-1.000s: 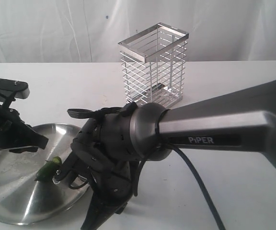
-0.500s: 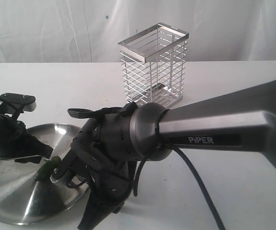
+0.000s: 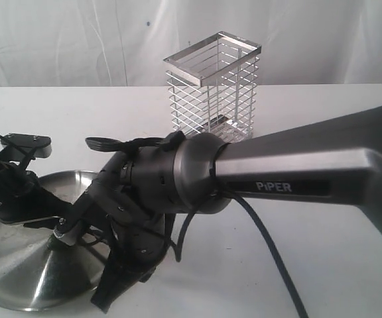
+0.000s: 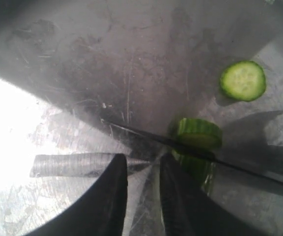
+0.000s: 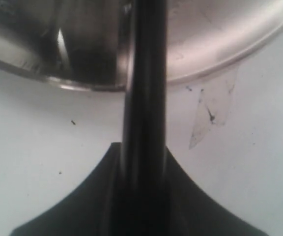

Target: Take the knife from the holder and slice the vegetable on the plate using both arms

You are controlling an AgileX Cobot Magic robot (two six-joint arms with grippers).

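In the left wrist view the dark green vegetable point(image 4: 198, 133) lies on the scuffed plate point(image 4: 131, 64), and the thin black blade of the knife point(image 4: 146, 133) rests across it. One cut round slice point(image 4: 243, 80) lies apart from it. My left gripper point(image 4: 143, 160) is narrowly open, with bare plate between its fingers and the vegetable just beside one finger point(image 4: 178, 196). My right gripper point(image 5: 142, 152) is shut on the knife's black handle point(image 5: 145, 88), reaching over the plate's rim point(image 5: 220, 59). In the exterior view the right gripper point(image 3: 143, 264) hides the vegetable.
The wire holder point(image 3: 212, 86) stands with nothing in it at the back of the white table point(image 3: 323, 265). The right arm's grey link point(image 3: 290, 172) crosses the foreground. The plate point(image 3: 18, 278) sits at the table's front left, under the left arm point(image 3: 5, 192).
The right gripper with the knife has moved left over the plate and now hides the vegetable in the exterior view. The left gripper has come down towards it.
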